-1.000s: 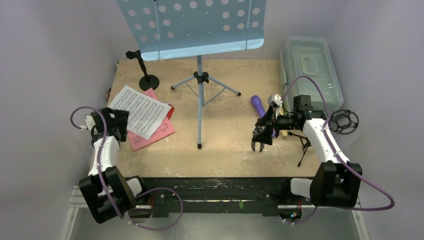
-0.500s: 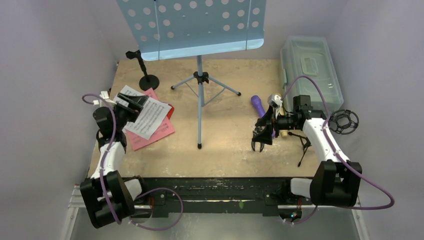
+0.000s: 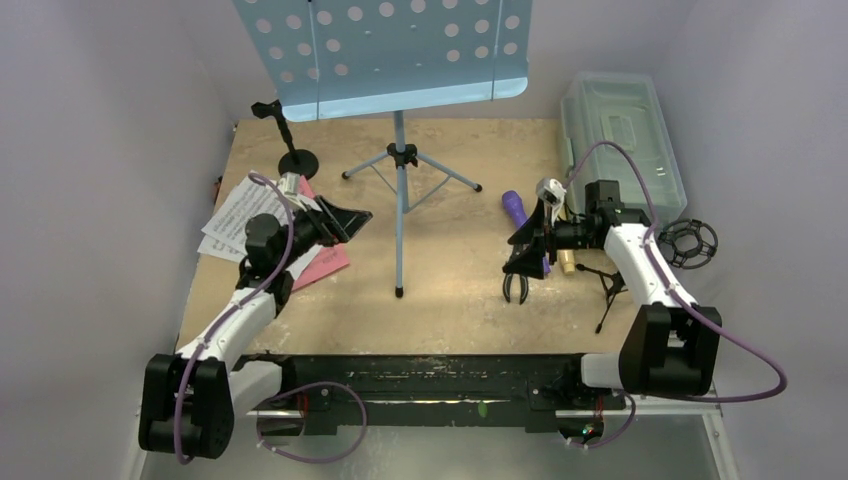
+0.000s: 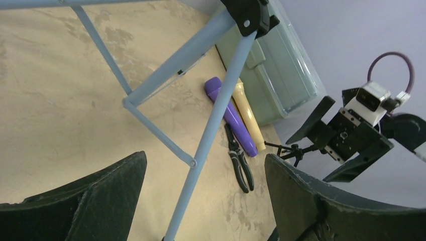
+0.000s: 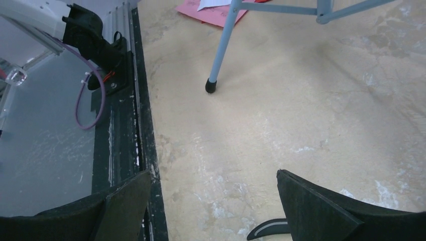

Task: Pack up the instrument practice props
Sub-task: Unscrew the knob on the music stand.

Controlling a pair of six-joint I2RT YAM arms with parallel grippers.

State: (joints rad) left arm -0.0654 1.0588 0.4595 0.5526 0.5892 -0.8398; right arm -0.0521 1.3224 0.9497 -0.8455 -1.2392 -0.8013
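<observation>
The light-blue perforated music desk (image 3: 380,50) stands on its pole (image 3: 399,210) and tripod legs at the table's middle back. My left gripper (image 3: 350,222) is open just left of the pole; in the left wrist view (image 4: 203,160) a blue stand leg (image 4: 211,130) runs between the spread fingers, untouched. White sheet-music pages (image 3: 232,215) and a red page (image 3: 325,265) lie under that arm. The black round-base pole (image 3: 291,150) stands behind them. My right gripper (image 3: 518,255) (image 5: 213,175) hangs open and empty over bare table beside the purple microphone (image 3: 515,208) (image 4: 231,115), cream microphone (image 4: 248,118) and black mic tripod (image 3: 605,285).
Black pliers (image 3: 517,290) (image 4: 241,160) lie below the right gripper. A translucent grey-green box (image 3: 625,140), lid shut, sits at the back right. A black round cage-like mount (image 3: 690,245) lies off the table's right edge. The stand's front foot (image 5: 211,85) rests mid-table.
My left arm has swung from the table's left edge across the sheet music toward the stand pole. The white pages lie a little farther left. The right gripper rose slightly.
</observation>
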